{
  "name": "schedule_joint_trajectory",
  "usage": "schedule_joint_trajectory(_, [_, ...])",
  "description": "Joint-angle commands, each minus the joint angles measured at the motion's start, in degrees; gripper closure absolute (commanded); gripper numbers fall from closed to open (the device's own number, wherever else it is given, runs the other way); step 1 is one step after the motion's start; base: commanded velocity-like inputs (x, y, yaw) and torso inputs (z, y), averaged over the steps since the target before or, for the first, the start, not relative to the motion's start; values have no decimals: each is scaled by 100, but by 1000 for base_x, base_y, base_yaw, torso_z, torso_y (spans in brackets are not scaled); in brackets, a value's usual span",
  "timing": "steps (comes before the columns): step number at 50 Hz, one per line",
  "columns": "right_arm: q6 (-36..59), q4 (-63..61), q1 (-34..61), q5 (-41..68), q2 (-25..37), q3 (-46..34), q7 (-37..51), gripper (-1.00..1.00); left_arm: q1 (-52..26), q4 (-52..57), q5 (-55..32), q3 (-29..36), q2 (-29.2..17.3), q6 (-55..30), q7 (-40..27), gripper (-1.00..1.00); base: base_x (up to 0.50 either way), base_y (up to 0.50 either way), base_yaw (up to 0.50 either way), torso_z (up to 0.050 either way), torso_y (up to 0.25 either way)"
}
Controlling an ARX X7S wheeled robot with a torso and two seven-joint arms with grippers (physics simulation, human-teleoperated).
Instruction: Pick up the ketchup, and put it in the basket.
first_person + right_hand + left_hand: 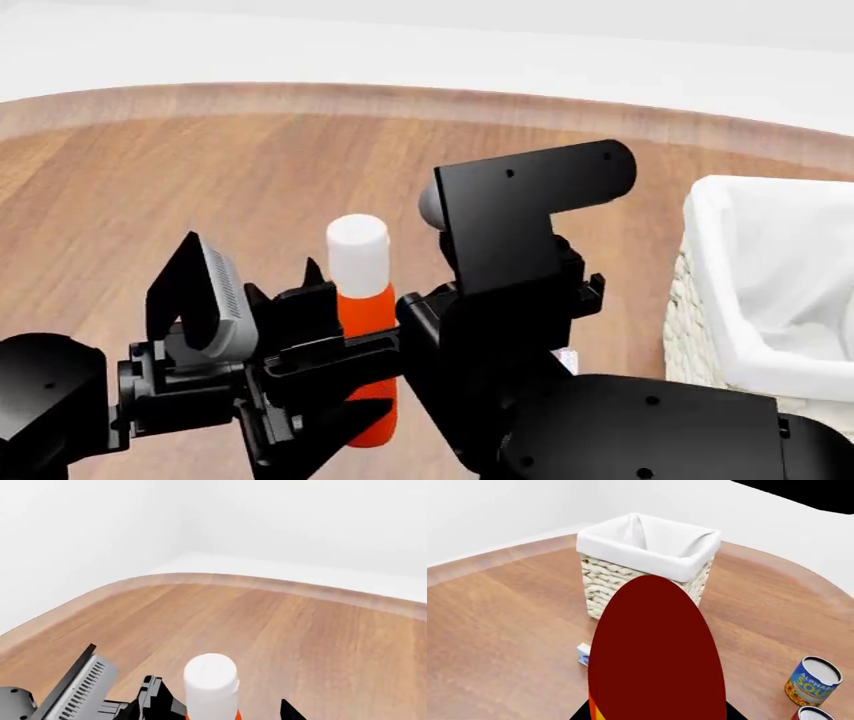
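Observation:
The ketchup (368, 350) stands upright, white cap up, between my two arms in the head view. My left gripper (350, 352) reaches in from the left and is shut on its orange body. In the left wrist view the ketchup (657, 655) fills the middle as a dark red oval between the jaws of that gripper (655, 716). My right gripper (210, 716) is open, its jaws wide apart on either side of the ketchup (210, 680) below the cap; in the head view its jaws show around the bottle. The basket (747, 290) stands to the right, also the basket (607, 585) beyond the bottle.
A blue soup can (814, 680) and the rim of a second can (815, 714) stand on the wooden table near the basket. A small white and blue box (583, 654) lies in front of the basket. The table's curved far edge (267, 582) meets a white wall.

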Motion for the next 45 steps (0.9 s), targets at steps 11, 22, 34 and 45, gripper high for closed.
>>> schedule_joint_trajectory(11, [-264,534,-61,-712,46,-280,-648,-100,80,206,-158,17,-61,-71,-50,100,0,0,0,0,1])
schedule_joint_trajectory(22, [-414,769,-96,-1002,46,-438,-923,-100,70,202,-154,59,-59,-62,-53,100,0,0,0,0,0])
schedule_joint_trajectory(34, [-426,773,-101,-1032,16,-560,-957,-100,29,101,-126,114,-40,22,-6,100,0,0,0,1,0])
schedule_joint_trajectory(45, [-509,955,-23,-1180,-2,-668,-1104,-100,87,268,-171,142,-80,-46,-43,100,0,0,0,0,1])
